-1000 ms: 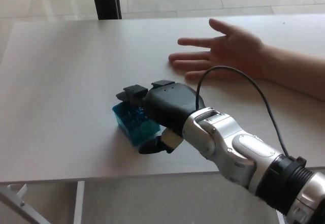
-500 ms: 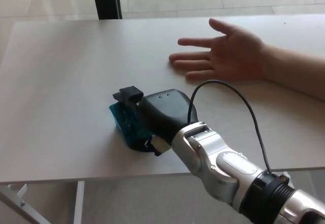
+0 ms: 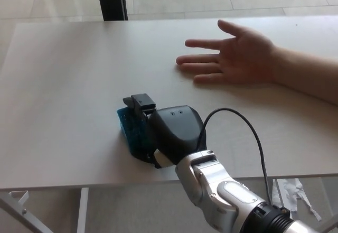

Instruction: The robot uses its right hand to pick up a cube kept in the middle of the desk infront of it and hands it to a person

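Since the earlier frame, my right hand (image 3: 170,135) has drawn nearer the desk's front edge, wrist folded under it. I observe its black fingers (image 3: 141,104) clenched over the translucent blue cube (image 3: 132,132), which rests on the white desk (image 3: 63,74) just left of the palm. A black cable (image 3: 248,132) loops off the wrist. Farther back and well apart, a person's open hand (image 3: 232,56) lies palm-up on the desk.

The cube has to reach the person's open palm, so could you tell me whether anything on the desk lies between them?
Nothing visible does: only bare desk lies between the cube, under the right hand, and the person's hand.
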